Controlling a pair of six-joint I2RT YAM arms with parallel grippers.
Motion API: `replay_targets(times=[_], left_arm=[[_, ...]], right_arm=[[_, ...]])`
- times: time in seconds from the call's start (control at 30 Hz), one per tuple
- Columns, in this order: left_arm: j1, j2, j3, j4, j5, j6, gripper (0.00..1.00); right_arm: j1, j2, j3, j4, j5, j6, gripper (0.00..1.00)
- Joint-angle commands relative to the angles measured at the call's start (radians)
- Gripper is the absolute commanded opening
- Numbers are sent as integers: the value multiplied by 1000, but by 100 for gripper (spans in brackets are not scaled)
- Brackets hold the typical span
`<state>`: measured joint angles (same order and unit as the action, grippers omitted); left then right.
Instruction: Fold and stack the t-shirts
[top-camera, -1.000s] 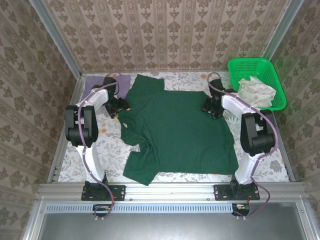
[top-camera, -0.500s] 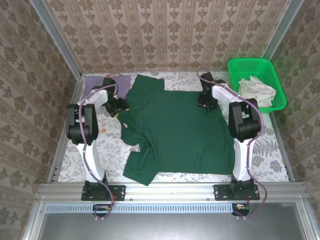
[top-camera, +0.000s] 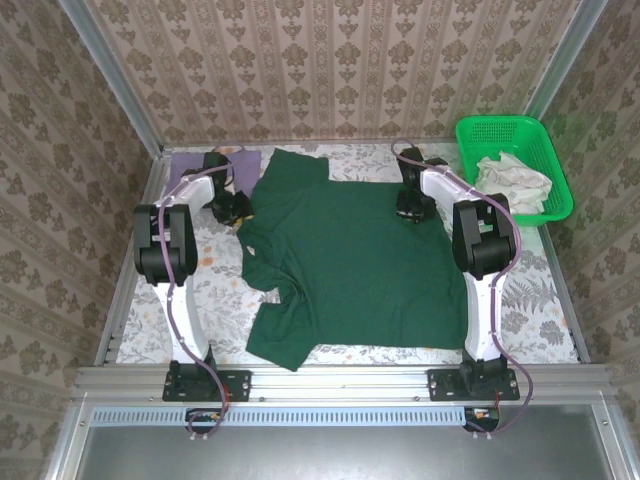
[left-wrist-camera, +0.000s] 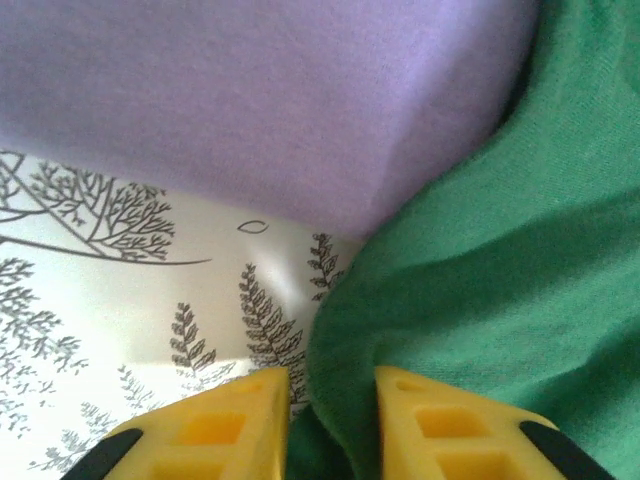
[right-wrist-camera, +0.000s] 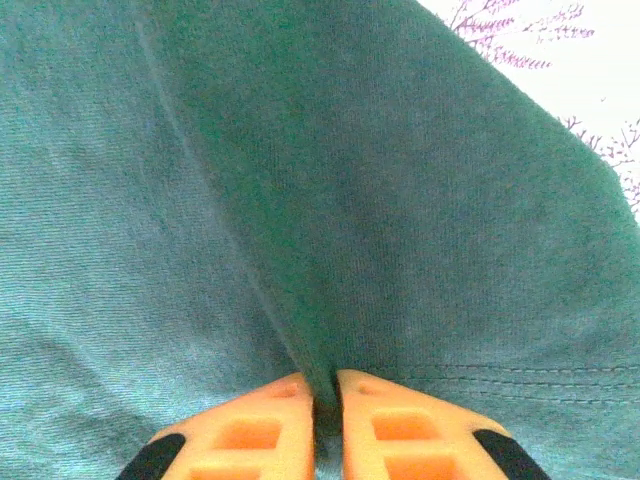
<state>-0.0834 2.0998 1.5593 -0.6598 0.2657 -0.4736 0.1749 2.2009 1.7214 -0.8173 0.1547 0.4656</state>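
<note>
Your big green t-shirt lies spread flat in the middle of the table. The purple t-shirt sits at the far left corner, touching it. Your left gripper is closing on a fold at the green shirt's left edge, right where it meets the purple one. Your right gripper is squeezed tight on a little ridge of the green cloth near its far right edge. The bright green basket with a pale cloth in it stands off to the right (leave that one alone).

This shirt is soft, light and floppy. It will sag and crumple wherever you don't hold it, so I think two holds far apart, like these, are the right way. Lift both sides together and slowly, or it may bunch up. Watch that the left fingers don't catch the purple shirt too.
</note>
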Motion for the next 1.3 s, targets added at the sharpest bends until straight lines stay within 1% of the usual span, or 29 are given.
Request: replay_targets(times=[0.0,0.1,0.2,0.23,0.37,0.63,0.8,0.93,0.97,1.07,1.13,1.17,1.2,1.23,1.27], left_arm=[[6,23,27,7,18,13,20],[7,27,31,13,16,15,13],[5,22,32,26,17,14,2],[6,18,29,31,14,16,0],[5,-11,23,59,-9,27,0],[-5,-87,-9,141,-46,65,0],[-23,-92,29,140,-90,98,0],[-29,-64,86,122,-127,111,0],[-29,-54,106,115,-137,112,0],[-31,-22,174,92,-160,110,0],[-32,1,226,73,-182,107,0],[-32,10,248,64,-194,105,1],[-31,23,273,42,-213,99,5],[-32,32,298,23,-231,93,5],[-30,39,317,7,-248,87,8]], right_arm=[[5,6,55,-61,41,-43,11],[4,0,75,-73,43,-63,7],[3,-18,89,-80,61,-82,4],[0,-27,94,-83,72,-90,4],[-26,-33,126,-90,108,-132,3],[-98,34,270,-120,148,-175,1],[-126,152,478,-195,189,-191,2],[-135,254,634,-246,228,-193,6],[-138,281,683,-263,229,-191,8],[-146,337,811,-299,217,-175,9],[-154,343,846,-292,204,-160,13],[-158,348,866,-293,201,-156,18],[-161,357,894,-298,199,-153,28],[-164,369,932,-314,196,-150,35],[-168,379,971,-332,193,-145,38]])
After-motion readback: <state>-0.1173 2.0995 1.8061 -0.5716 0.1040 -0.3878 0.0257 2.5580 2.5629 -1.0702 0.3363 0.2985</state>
